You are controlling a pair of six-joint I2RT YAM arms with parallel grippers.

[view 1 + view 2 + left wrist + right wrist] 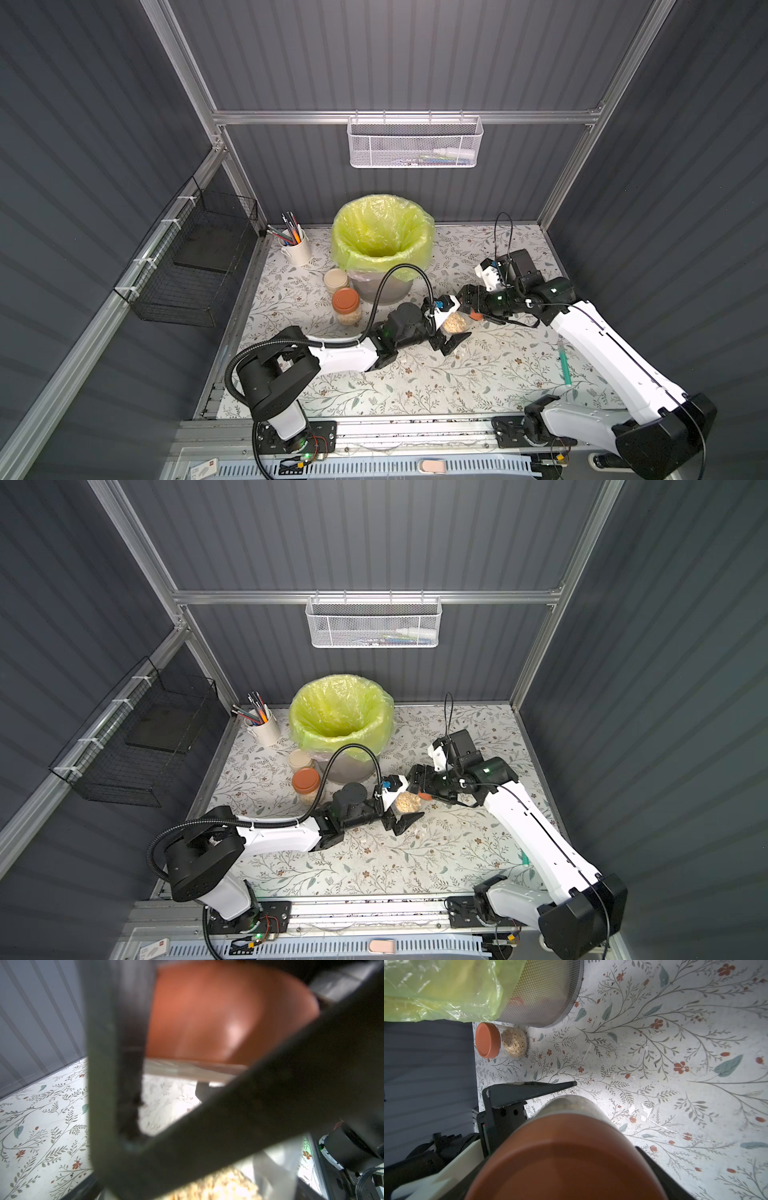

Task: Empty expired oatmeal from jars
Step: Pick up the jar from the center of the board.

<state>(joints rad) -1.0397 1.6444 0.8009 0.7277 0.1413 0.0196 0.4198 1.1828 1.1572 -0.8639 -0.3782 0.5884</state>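
the jar (454,321) was held on its side between the two grippers, over the table (415,382). the right gripper (476,313) kept its jaws wide, clamped on the terracotta lid (566,1157) with a finger on either side of the rim. the lid sat fully inside those jaws and the glass body stuck out past their tips.

that glass body reached in between the jaws of the left gripper (414,808), which stood spread wide and straddled it. the oatmeal (218,1186) was heaped in the stretch of glass between them. in the right wrist view one left finger (529,1089) stood just beside the glass, with a strip of table showing between the two. whether the opposite finger touched the glass could not be told. the lid lay just outside the left jaws, on the right gripper's side.

a second jar (501,1040) with oatmeal and a cream-lidded jar (336,280) stood upright beside the bin (380,289), well apart from both sets of jaws. a few pale flecks (632,1109) lay on the table near the left jaws.
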